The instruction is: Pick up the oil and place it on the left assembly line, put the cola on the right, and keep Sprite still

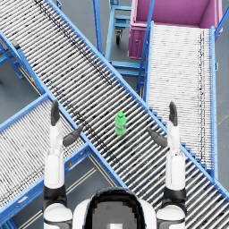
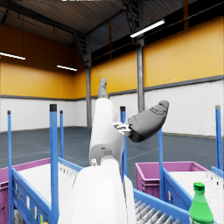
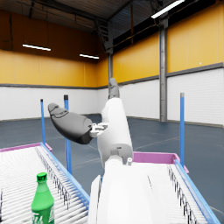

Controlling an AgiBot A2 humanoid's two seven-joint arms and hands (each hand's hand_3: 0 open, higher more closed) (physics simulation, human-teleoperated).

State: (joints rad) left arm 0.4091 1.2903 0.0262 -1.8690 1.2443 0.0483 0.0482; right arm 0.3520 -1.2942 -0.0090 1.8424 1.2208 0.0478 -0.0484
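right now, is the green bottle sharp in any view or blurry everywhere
Head view: the green bottle is small and soft, label unreadable; left wrist view: sharper, but cut by the frame's corner; right wrist view: clearest, label cut off at the edge.

**Open rollers around the bottle, rails and posts at the edges**

A green bottle (image 1: 120, 123) is seen upright on the middle conveyor (image 1: 89, 80), with bare rollers on every side of it. It can be approached from either flank. The left hand (image 1: 58, 127) and right hand (image 1: 171, 129) are held raised, fingers apart, well apart from the bottle on each side.

The left conveyor (image 1: 22, 143) and right conveyor (image 1: 179, 76) are shown with open roller beds. Each bed is bordered by raised blue rails (image 1: 213, 89), which must be crossed from above. Upright blue posts (image 2: 53, 153) are set along the edges. The far end of the right conveyor is closed off by a pink bin (image 1: 174, 13).
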